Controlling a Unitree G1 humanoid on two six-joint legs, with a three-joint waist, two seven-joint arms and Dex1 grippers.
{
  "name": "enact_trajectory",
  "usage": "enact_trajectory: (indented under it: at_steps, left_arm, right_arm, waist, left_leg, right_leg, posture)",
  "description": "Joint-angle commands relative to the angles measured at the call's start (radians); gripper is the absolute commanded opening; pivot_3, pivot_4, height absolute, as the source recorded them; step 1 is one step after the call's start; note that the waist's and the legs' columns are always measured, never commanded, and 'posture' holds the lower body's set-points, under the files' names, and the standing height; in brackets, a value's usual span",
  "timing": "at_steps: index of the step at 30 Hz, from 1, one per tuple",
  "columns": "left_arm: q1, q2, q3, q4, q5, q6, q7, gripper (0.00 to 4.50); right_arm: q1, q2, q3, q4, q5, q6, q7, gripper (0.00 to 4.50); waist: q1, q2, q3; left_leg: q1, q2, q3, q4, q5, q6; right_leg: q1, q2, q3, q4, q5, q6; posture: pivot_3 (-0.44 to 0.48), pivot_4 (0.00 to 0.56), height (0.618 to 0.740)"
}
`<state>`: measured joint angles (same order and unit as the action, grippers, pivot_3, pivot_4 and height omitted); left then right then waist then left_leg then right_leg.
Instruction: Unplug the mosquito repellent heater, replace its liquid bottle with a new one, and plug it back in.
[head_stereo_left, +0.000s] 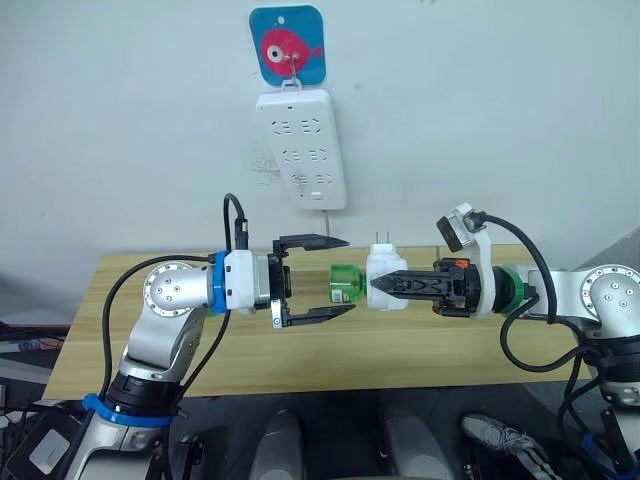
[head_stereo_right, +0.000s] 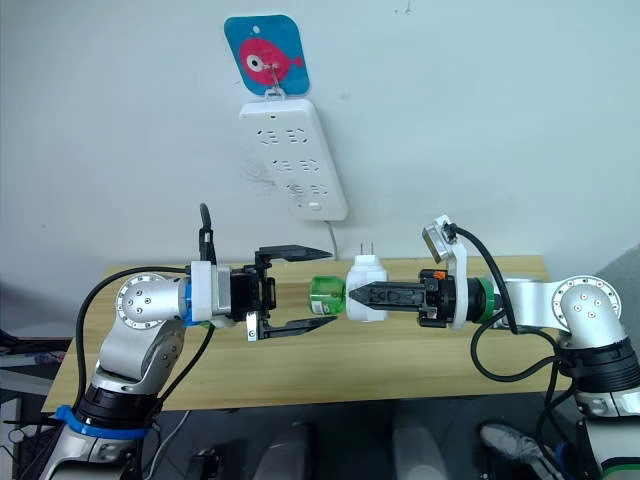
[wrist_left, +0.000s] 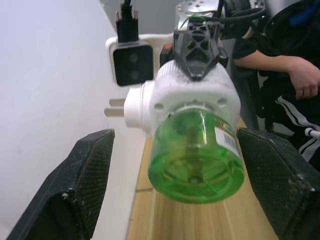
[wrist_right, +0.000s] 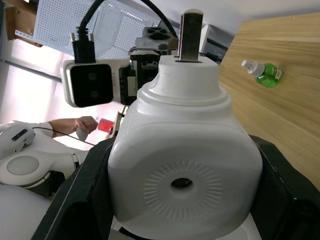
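The white mosquito repellent heater (head_stereo_left: 386, 268) is held in the air above the table, its two prongs (head_stereo_left: 381, 238) pointing toward the wall. My right gripper (head_stereo_left: 378, 285) is shut on it from the right. A green liquid bottle (head_stereo_left: 345, 283) sticks out of the heater toward the left. My left gripper (head_stereo_left: 347, 274) is open, one finger on the wall side and one on the front side of the bottle's end, with gaps on both sides in the left wrist view (wrist_left: 197, 155). A second green bottle (wrist_right: 262, 74) with a white cap stands on the table.
A long white power strip (head_stereo_left: 302, 150) hangs on the wall under a blue fish hook (head_stereo_left: 287, 45), above and behind the heater. The wooden table (head_stereo_left: 300, 350) runs below both arms. A seated person (wrist_left: 295, 75) is off to one side.
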<state>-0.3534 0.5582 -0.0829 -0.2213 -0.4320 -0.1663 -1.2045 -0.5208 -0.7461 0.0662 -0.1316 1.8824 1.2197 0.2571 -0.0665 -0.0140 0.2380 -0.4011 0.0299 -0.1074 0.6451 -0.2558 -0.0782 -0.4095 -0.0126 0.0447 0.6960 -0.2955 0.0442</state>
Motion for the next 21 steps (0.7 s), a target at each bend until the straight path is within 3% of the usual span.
enact_trajectory:
  at_steps: [1, 3, 4, 8, 11, 14, 17, 21]
  left_arm:
    - [0.005, 0.007, -0.002, -0.011, -0.021, -0.009, -0.026, 3.03]
    - [0.008, 0.011, 0.000, -0.008, -0.019, -0.010, -0.034, 2.30]
    - [0.010, 0.012, 0.002, -0.008, -0.019, -0.011, -0.037, 2.16]
    - [0.007, 0.040, 0.001, -0.006, -0.023, 0.019, -0.059, 2.16]
    - [-0.028, 0.075, -0.008, -0.031, -0.063, 0.165, -0.043, 2.16]
    - [-0.088, 0.143, -0.021, -0.059, -0.175, 0.472, -0.004, 2.16]
    - [-0.193, 0.194, -0.001, -0.032, -0.392, 0.874, 0.073, 2.16]
    - [-0.326, 0.218, 0.032, 0.086, -0.594, 1.259, 0.126, 2.16]
  right_arm:
    - [-0.001, -0.005, -0.016, -0.029, 0.035, -0.005, 0.003, 3.04]
    - [0.000, -0.004, -0.016, -0.029, 0.034, -0.007, 0.003, 3.04]
    - [0.001, -0.004, -0.015, -0.031, 0.035, -0.007, 0.001, 3.04]
    - [0.003, 0.002, -0.015, -0.034, 0.036, -0.012, -0.001, 3.04]
    - [0.003, 0.004, -0.016, -0.032, 0.035, -0.012, -0.001, 3.04]
    - [0.001, 0.003, -0.016, -0.030, 0.032, -0.009, 0.002, 3.04]
    - [-0.001, 0.002, -0.014, -0.029, 0.031, -0.009, 0.003, 3.04]
    - [-0.002, 0.001, -0.012, -0.030, 0.035, -0.010, 0.003, 3.04]
  waist:
    - [-0.001, 0.000, 0.000]
    - [-0.005, 0.000, 0.000]
    - [-0.006, 0.000, 0.000]
    - [-0.008, 0.000, 0.000]
    - [-0.010, 0.000, 0.000]
    - [-0.011, 0.000, 0.000]
    - [-0.015, -0.001, 0.001]
    - [-0.022, -0.001, 0.002]
  left_leg:
    - [0.000, 0.000, 0.000, 0.000, 0.000, 0.000]
    - [0.000, 0.000, 0.000, 0.000, 0.000, 0.000]
    - [0.000, 0.000, 0.000, 0.000, 0.000, 0.000]
    - [0.000, 0.000, 0.000, 0.000, 0.000, 0.000]
    - [0.000, 0.000, -0.001, 0.000, 0.000, 0.000]
    - [0.000, 0.000, -0.001, 0.000, 0.000, 0.000]
    - [0.000, 0.000, -0.002, 0.000, 0.000, 0.000]
    - [0.000, 0.000, -0.002, 0.000, 0.000, 0.000]
  right_leg:
    - [0.000, 0.000, 0.000, 0.000, 0.000, 0.000]
    - [0.000, 0.000, 0.000, 0.000, 0.000, 0.000]
    - [0.000, 0.000, 0.000, 0.000, 0.000, 0.000]
    - [0.000, 0.000, 0.000, 0.000, 0.000, 0.000]
    - [0.000, 0.000, 0.000, 0.000, 0.000, 0.000]
    - [0.000, 0.000, -0.001, 0.000, 0.000, 0.000]
    - [0.000, 0.000, -0.001, 0.001, 0.000, 0.000]
    - [0.000, 0.001, -0.001, 0.001, 0.000, 0.000]
  posture:
    - [-0.108, 0.209, 0.725]
    - [-0.108, 0.209, 0.725]
    - [-0.106, 0.210, 0.725]
    - [-0.102, 0.211, 0.725]
    - [-0.099, 0.211, 0.725]
    - [-0.097, 0.211, 0.725]
    - [-0.097, 0.212, 0.725]
    - [-0.099, 0.214, 0.725]
